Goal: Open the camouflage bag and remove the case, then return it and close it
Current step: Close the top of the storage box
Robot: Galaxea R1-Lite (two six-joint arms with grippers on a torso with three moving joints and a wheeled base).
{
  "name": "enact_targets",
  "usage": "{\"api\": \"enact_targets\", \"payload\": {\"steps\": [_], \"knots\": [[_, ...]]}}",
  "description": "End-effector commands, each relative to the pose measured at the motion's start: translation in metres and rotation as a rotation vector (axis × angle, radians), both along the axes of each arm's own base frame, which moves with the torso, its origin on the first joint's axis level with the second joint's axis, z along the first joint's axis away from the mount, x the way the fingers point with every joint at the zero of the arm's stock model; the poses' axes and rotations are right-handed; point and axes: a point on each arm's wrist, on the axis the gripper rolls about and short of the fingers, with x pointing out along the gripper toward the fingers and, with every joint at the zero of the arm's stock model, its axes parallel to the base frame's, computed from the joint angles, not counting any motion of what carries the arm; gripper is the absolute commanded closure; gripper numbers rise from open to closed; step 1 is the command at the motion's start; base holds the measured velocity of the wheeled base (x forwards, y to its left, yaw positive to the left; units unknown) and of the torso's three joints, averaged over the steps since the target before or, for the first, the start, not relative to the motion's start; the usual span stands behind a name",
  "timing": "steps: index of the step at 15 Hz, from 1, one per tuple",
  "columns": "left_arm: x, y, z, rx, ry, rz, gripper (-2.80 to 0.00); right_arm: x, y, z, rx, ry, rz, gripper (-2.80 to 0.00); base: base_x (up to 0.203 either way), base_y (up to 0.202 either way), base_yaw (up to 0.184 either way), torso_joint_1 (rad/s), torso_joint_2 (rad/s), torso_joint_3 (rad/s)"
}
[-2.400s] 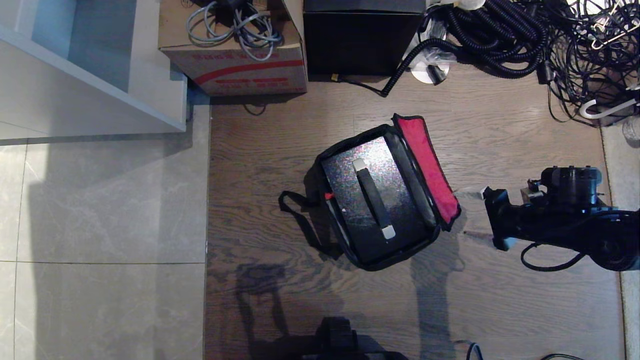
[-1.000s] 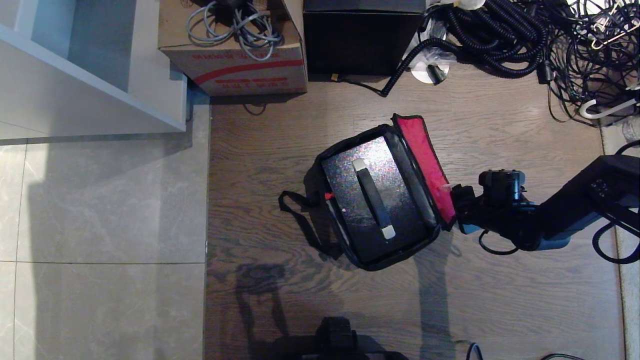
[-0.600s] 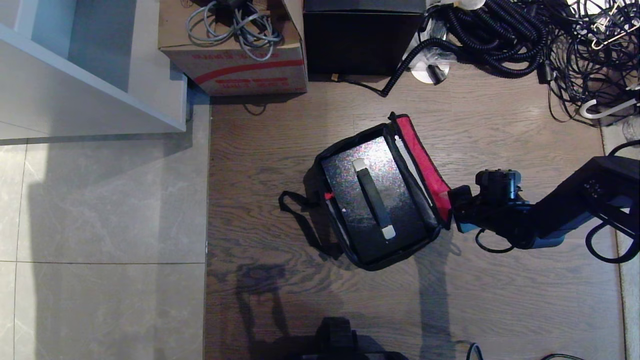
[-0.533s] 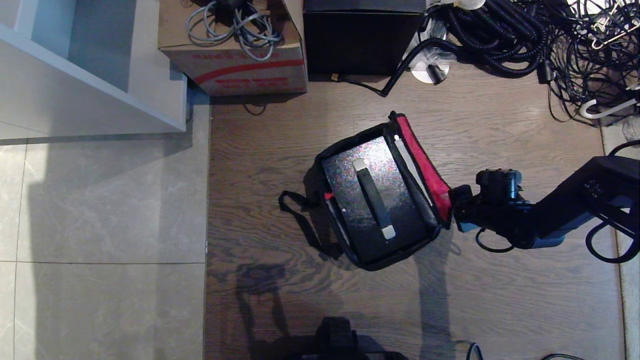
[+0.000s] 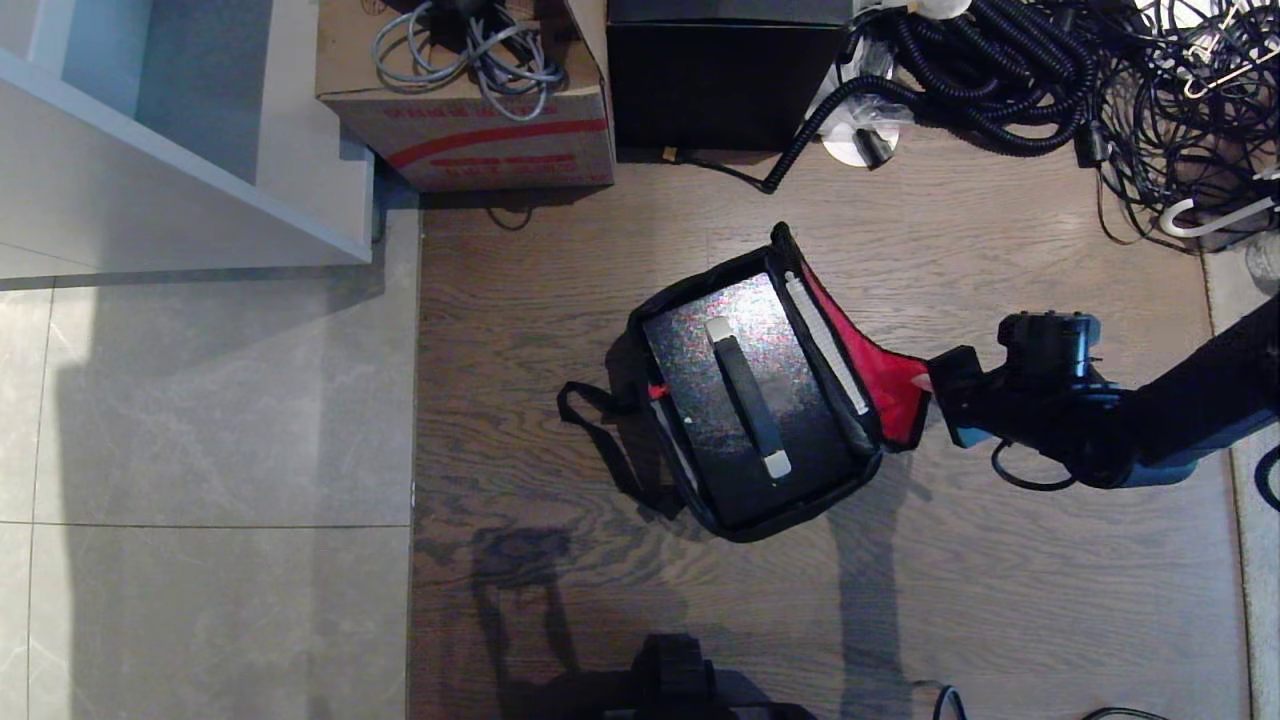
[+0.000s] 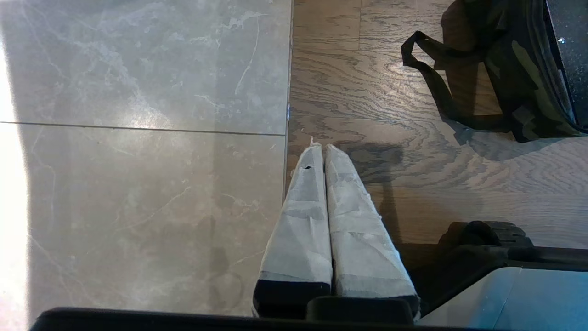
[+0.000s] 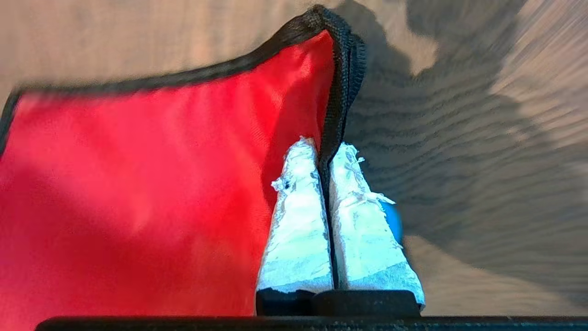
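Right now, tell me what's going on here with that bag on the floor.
The right gripper is shut on the black-trimmed edge of the red-lined lid of the camouflage bag, which sits open on the wooden floor. The black speckled case lies inside the bag, handle up. The left gripper is shut and empty, parked away from the bag.

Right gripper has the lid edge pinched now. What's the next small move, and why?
Probably swing the lid up and over toward the case. The right gripper is shut on the lid's black trim, the red lining faces up beside the camouflage bag, and the case sits inside with its top uncovered.
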Motion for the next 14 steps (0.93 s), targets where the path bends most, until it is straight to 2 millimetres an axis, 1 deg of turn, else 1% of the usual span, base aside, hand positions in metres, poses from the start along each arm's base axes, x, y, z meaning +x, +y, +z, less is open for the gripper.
{"api": "enact_targets", "payload": {"steps": [1,2,4,5,7,8,10,12,14], "knots": [[0.0,0.0,0.0,0.0,-0.002,0.0,0.0,-0.028,0.003,0.034,-0.111,-0.075,0.059,0.0,0.0,0.0,0.0,0.0,0.0,0.0],[0.0,0.0,0.0,0.0,-0.002,0.0,0.0,-0.038,0.009,0.037,-0.198,-0.083,0.112,0.0,0.0,0.0,0.0,0.0,0.0,0.0],[0.0,0.0,0.0,0.0,-0.002,0.0,0.0,-0.064,0.034,0.038,-0.377,-0.102,0.254,0.0,0.0,0.0,0.0,0.0,0.0,0.0],[0.0,0.0,0.0,0.0,-0.002,0.0,0.0,-0.074,0.047,0.043,-0.437,-0.15,0.311,0.0,0.0,0.0,0.0,0.0,0.0,0.0],[0.0,0.0,0.0,0.0,-0.002,0.0,0.0,-0.086,0.066,0.057,-0.526,-0.25,0.378,0.0,0.0,0.0,0.0,0.0,0.0,0.0],[0.0,0.0,0.0,0.0,-0.002,0.0,0.0,-0.092,0.069,0.061,-0.585,-0.284,0.404,0.0,0.0,0.0,0.0,0.0,0.0,0.0],[0.0,0.0,0.0,0.0,-0.002,0.0,0.0,-0.097,0.076,0.064,-0.675,-0.339,0.438,0.0,0.0,0.0,0.0,0.0,0.0,0.0],[0.0,0.0,0.0,0.0,-0.002,0.0,0.0,-0.104,0.082,0.063,-0.724,-0.357,0.471,0.0,0.0,0.0,0.0,0.0,0.0,0.0],[0.0,0.0,0.0,0.0,-0.002,0.0,0.0,-0.118,0.085,0.058,-0.779,-0.36,0.512,0.0,0.0,0.0,0.0,0.0,0.0,0.0]]}}
